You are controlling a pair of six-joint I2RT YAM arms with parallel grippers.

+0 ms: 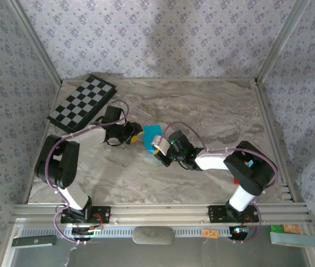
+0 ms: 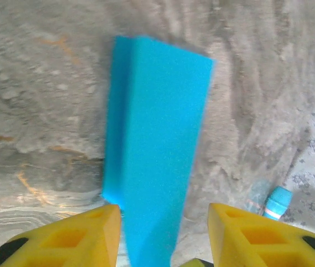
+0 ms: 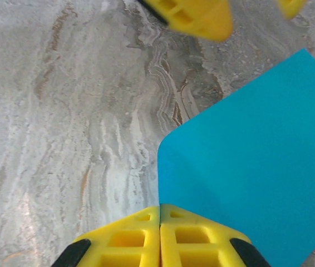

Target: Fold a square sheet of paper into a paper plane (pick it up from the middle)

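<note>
Soft, even light lies over my bench [image 1: 213, 111]. Ahead of my left hand [image 2: 164, 218] the blue sheet [image 2: 152, 139] looks smeary at its edges and throws a faint shadow to its right. Beyond my right hand [image 3: 160, 214] the bench is crisp, but the yellow fingers [image 3: 193, 16] there are blurred.

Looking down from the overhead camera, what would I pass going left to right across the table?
checkerboard → left gripper → square sheet of paper → right arm
</note>
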